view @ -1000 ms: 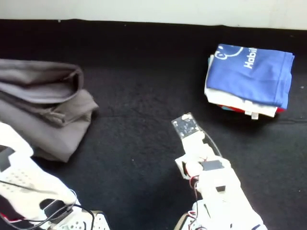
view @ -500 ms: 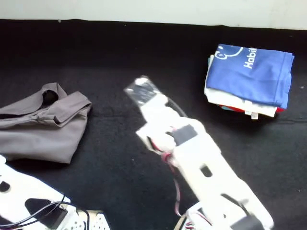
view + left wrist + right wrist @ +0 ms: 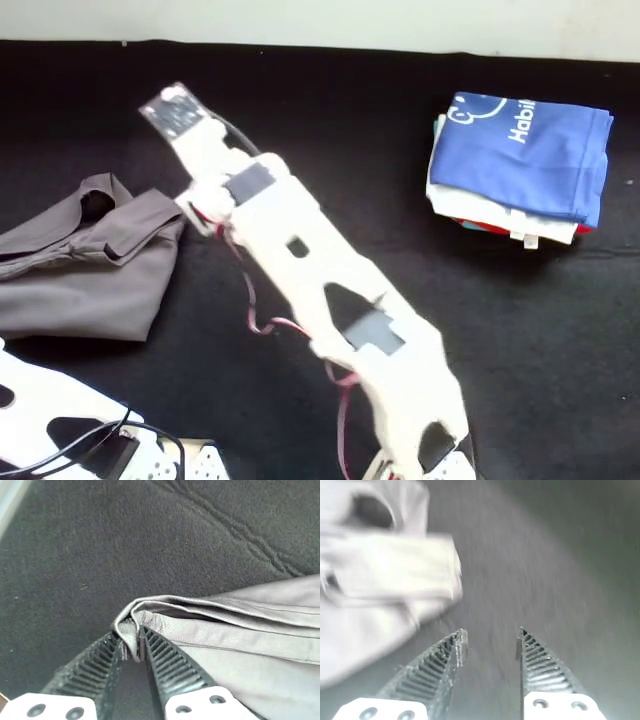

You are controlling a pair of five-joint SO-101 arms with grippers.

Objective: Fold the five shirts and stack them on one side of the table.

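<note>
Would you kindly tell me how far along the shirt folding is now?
Done: a folded stack, blue shirt on top. In hand: the left gripper grips the grey shirt by an edge; the right gripper hangs open near it. Left: folding and stacking it.

The white plastic right arm (image 3: pixel 300 250) lies stretched diagonally toward the far left, and its black ridged right gripper (image 3: pixel 490 637) has its jaws parted. The white left arm (image 3: pixel 55 420) sits low at the near-left corner. Its black ridged left gripper (image 3: pixel 135 642) is pinched on a grey shirt (image 3: pixel 225 625).

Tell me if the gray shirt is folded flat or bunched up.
Bunched up: the gray shirt lies in loose, uneven layers, one edge pinched by the left tool.
</note>
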